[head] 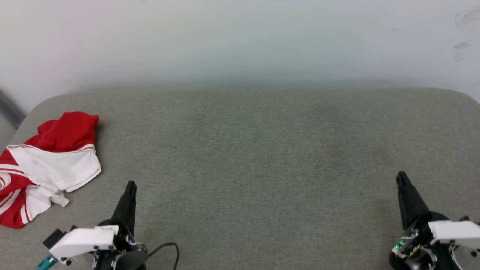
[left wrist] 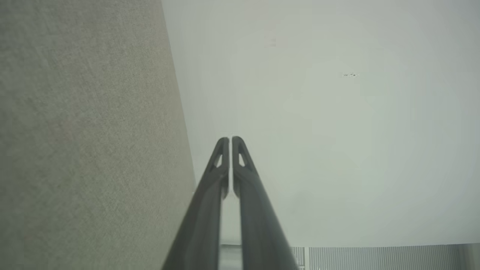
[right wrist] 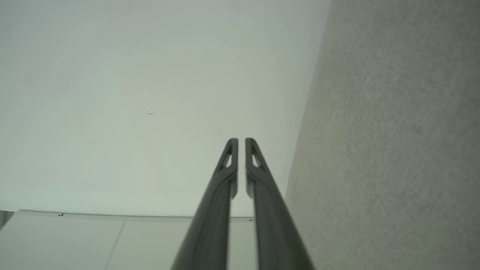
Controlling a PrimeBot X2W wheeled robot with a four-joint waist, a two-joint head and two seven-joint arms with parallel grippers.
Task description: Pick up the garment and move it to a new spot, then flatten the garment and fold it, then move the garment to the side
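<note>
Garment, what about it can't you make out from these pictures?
- Head view: the garment is cut off on its left by the picture's left edge.
- Head view: it lies crumpled; its own folds hide the collar, the underside and its full shape.

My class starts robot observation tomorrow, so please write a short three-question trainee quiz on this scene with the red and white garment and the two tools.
1. True or false: the garment lies folded flat at the middle of the grey padded surface.
2. Which is nearer the garment, the left tool or the right tool?
3. Fill in: both tools are ____ and hold nothing.

Key
1. False: it lies crumpled at the surface's left side.
2. The left tool.
3. Shut.
</note>
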